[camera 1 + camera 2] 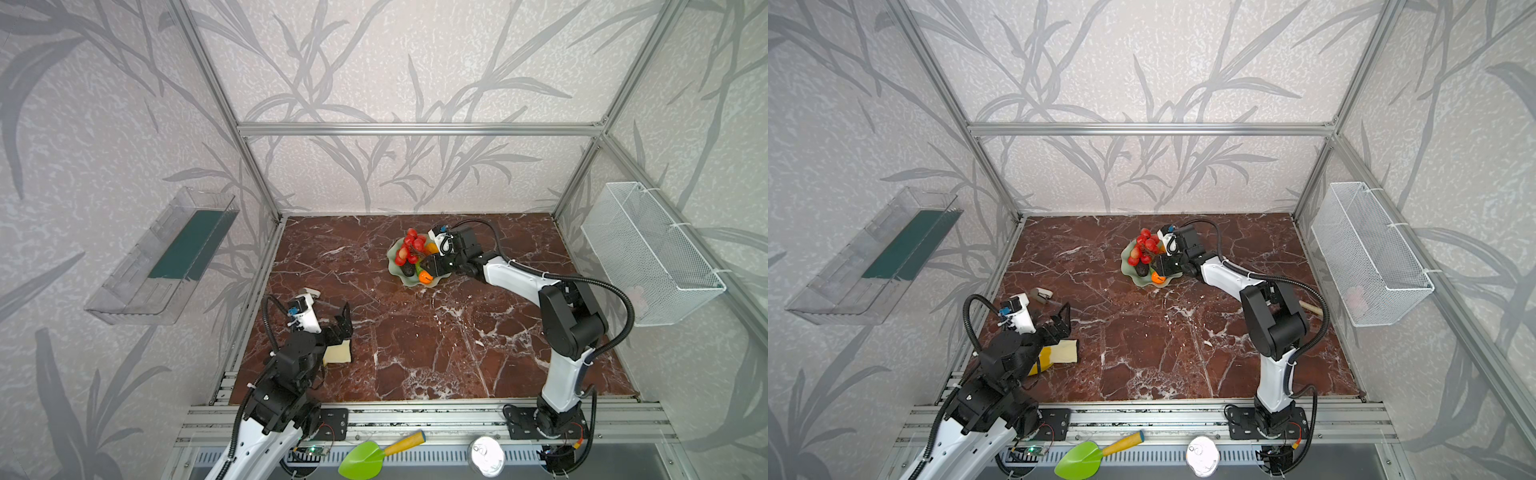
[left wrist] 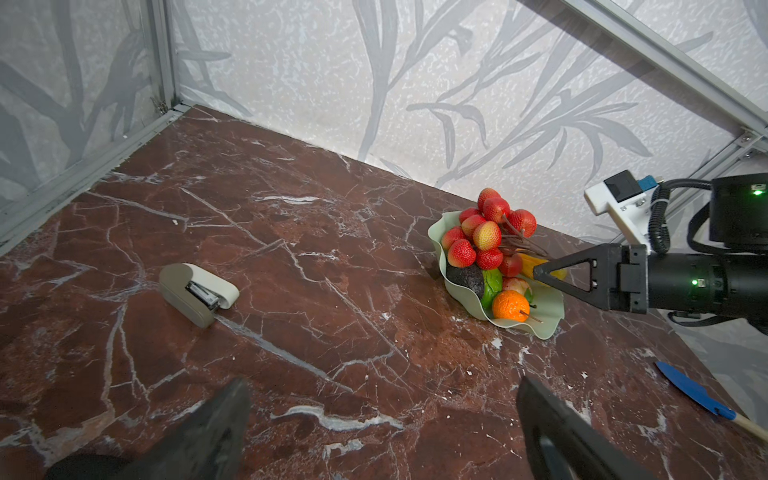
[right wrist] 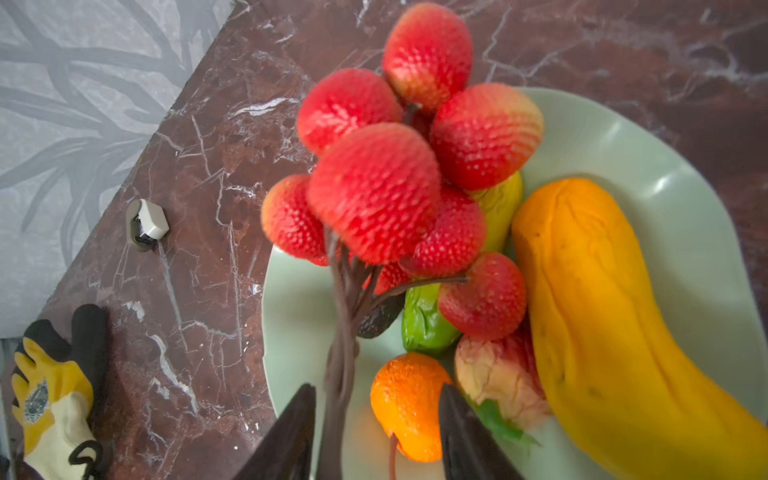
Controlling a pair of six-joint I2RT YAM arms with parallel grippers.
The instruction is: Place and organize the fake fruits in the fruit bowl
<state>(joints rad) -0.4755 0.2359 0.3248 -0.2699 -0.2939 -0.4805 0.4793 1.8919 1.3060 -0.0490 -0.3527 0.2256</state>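
The fruit bowl (image 1: 392, 258) (image 1: 1124, 266) (image 2: 548, 324) (image 3: 623, 137) sits at the back middle of the table and holds the fake fruits. Among them are a bunch of red berries (image 1: 409, 249) (image 3: 374, 191), a small orange (image 2: 510, 305) (image 3: 409, 399), a dark avocado (image 2: 467, 279), an orange-yellow oblong (image 3: 590, 311), a yellow-green oblong (image 3: 498, 208) and a pale strawberry (image 3: 498, 374). My right gripper (image 1: 430, 266) (image 3: 378, 388) hangs over the bowl's near side. Its jaws stand apart, and the berry stem runs loose between them. My left gripper (image 1: 345, 318) (image 2: 382, 380) is open over bare table at front left.
A stapler (image 1: 311, 292) (image 2: 197, 293) lies left of centre. A cream square (image 1: 338, 353) and a yellow glove (image 1: 1044, 359) (image 3: 50, 395) lie under the left arm. A blue-tipped tool (image 2: 690, 390) lies at the right. A wire basket (image 1: 648, 249) hangs on the right wall.
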